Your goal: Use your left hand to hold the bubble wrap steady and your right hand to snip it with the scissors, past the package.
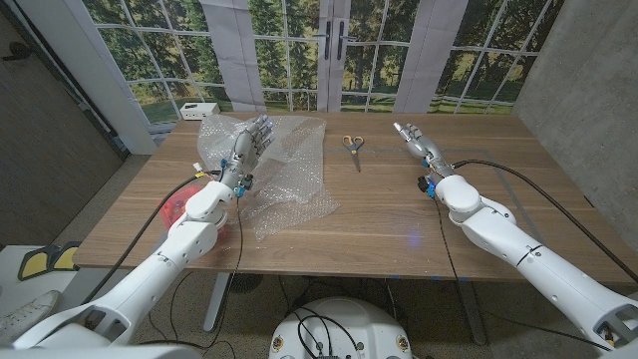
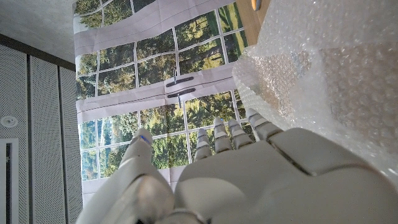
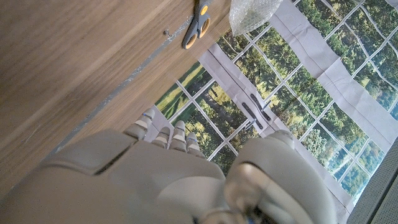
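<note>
A crumpled sheet of clear bubble wrap (image 1: 284,170) lies on the wooden table (image 1: 399,214), left of centre. I cannot make out a package under it. My left hand (image 1: 253,140) is held over the wrap's left part with its fingers stretched out and apart, gripping nothing. The left wrist view has that hand (image 2: 261,174) beside the bubble wrap (image 2: 323,62). Orange-handled scissors (image 1: 353,146) lie on the table just right of the wrap. Further right, my right hand (image 1: 419,145) is open and holds nothing. The right wrist view shows this hand (image 3: 168,174), the scissors (image 3: 198,22) and a corner of the wrap (image 3: 252,12).
A red object (image 1: 175,209) sits at the table's left edge near my left forearm. A white box (image 1: 198,110) stands at the back left corner. Black cables run along both arms. Bare wood stretches across the right half of the table.
</note>
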Robot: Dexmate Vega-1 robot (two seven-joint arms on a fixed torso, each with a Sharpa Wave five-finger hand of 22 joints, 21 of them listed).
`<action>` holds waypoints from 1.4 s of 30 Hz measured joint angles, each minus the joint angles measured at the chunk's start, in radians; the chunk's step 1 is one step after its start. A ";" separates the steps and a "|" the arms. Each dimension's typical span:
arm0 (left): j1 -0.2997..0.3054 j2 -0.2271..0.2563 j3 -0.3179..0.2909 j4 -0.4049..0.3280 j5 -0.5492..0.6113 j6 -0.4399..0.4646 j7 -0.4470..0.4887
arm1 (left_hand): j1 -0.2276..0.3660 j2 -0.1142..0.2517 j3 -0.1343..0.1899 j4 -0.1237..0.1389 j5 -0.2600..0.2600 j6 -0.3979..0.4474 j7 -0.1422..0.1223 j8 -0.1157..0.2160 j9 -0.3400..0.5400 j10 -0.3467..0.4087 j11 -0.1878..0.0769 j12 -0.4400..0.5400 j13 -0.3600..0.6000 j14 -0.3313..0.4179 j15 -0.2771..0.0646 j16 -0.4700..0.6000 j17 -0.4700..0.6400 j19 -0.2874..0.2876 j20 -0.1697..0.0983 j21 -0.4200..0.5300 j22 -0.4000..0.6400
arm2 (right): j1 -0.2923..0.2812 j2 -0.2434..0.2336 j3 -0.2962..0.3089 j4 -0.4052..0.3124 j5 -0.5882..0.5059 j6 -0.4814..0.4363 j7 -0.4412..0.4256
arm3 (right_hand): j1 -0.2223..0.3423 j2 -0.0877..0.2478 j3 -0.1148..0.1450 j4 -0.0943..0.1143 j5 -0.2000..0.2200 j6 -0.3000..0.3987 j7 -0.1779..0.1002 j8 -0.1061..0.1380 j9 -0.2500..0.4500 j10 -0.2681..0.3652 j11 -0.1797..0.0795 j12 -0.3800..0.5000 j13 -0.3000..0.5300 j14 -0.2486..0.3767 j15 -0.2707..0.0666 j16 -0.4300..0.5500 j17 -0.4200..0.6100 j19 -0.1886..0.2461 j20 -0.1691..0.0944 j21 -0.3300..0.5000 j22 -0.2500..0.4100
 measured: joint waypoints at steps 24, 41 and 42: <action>0.021 -0.028 -0.006 -0.016 -0.015 0.010 0.047 | 0.005 -0.005 0.000 0.000 0.000 -0.046 -0.005 -0.005 0.000 0.030 -0.002 0.000 0.000 0.020 -0.001 0.000 0.000 0.009 -0.002 0.004 0.000 | 0.056 -0.009 -0.034 -0.040 -0.054 -0.136 -0.006 | 0.059 0.007 0.022 -0.039 -0.009 0.093 0.017 0.011 0.000 0.108 0.055 0.011 -0.012 0.104 0.045 0.021 -0.005 0.128 0.011 0.019 0.000; 0.003 -0.037 -0.001 0.018 -0.021 0.023 0.036 | 0.005 -0.005 0.000 0.000 0.000 -0.045 -0.005 -0.005 0.000 0.030 -0.002 0.000 0.000 0.023 0.002 0.000 0.000 0.009 -0.002 0.004 0.000 | 0.111 -0.006 -0.071 -0.076 -0.074 -0.260 0.010 | 0.078 0.004 0.026 -0.051 -0.009 0.082 0.025 0.007 0.000 0.089 0.051 -0.006 -0.012 0.093 0.056 0.013 -0.005 0.128 0.011 0.010 0.000; 0.002 -0.038 0.000 0.018 -0.021 0.024 0.036 | 0.005 -0.005 0.000 0.000 0.000 -0.045 -0.005 -0.005 0.000 0.030 -0.002 0.000 0.000 0.023 0.002 0.000 0.000 0.009 -0.002 0.004 0.000 | 0.113 -0.006 -0.072 -0.076 -0.075 -0.263 0.012 | 0.078 0.004 0.026 -0.051 -0.009 0.082 0.025 0.007 0.000 0.086 0.052 -0.006 -0.012 0.093 0.056 0.013 -0.005 0.128 0.011 0.010 0.000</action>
